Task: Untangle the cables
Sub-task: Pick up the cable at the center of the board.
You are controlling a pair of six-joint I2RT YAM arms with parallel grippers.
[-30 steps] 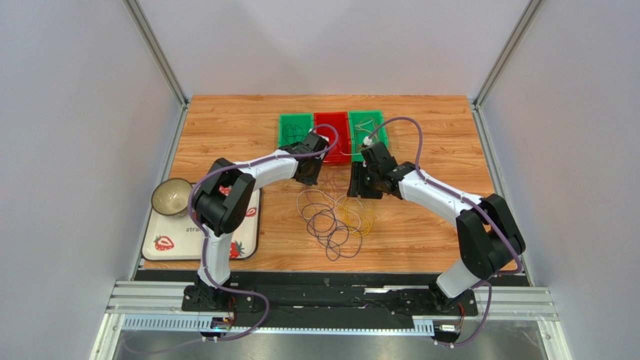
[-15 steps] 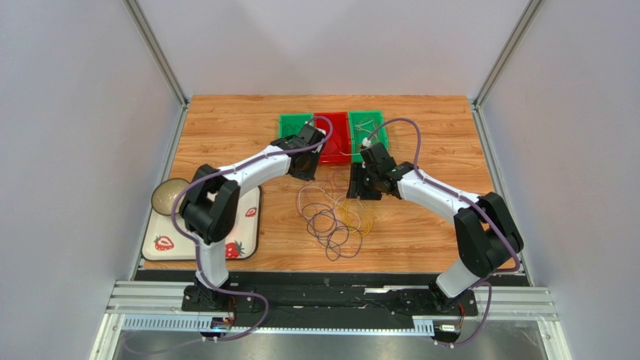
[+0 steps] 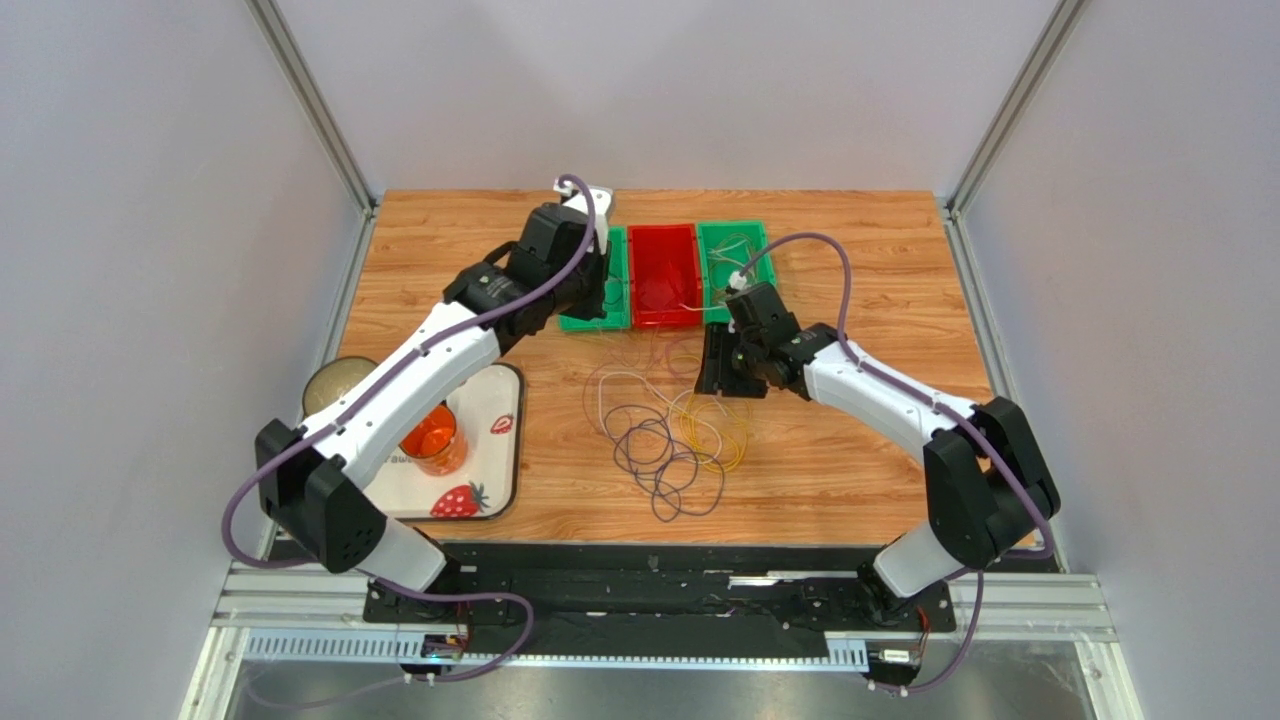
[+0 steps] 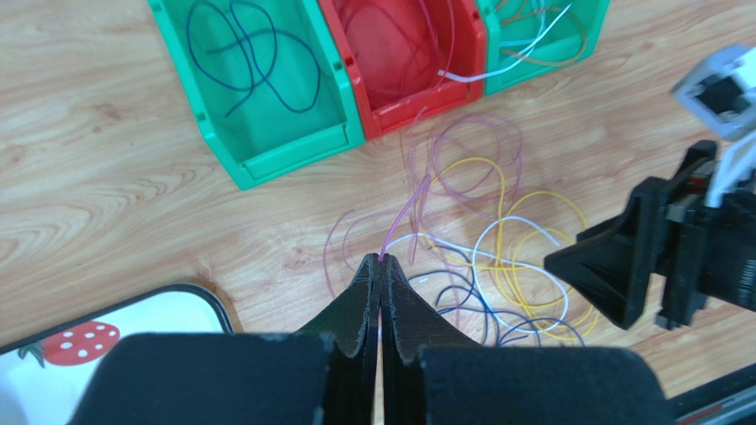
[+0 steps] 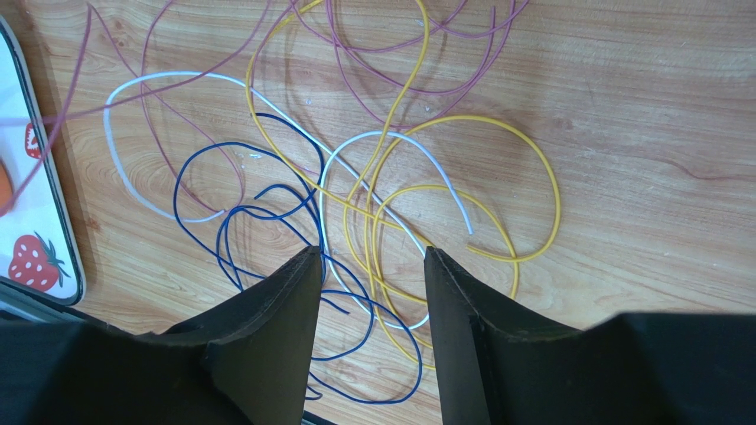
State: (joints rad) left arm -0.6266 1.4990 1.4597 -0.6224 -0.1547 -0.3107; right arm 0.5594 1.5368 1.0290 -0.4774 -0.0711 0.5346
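Near bins (image 4: 293,152): L tool (image 4: 380,261) tight on pink cable (image 4: 406,212); R tool (image 5: 373,252) half-open, empty, by tangle (image 3: 669,438).

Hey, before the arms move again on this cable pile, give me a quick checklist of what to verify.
1. Left gripper shut on pink cable: ok.
2. Pink cable clear of yellow cable: not ok, loops cross.
3. Right gripper open above the pile: ok.
4. Bin for pink: cannot tell; left green bin holds blue, red bin holds red.
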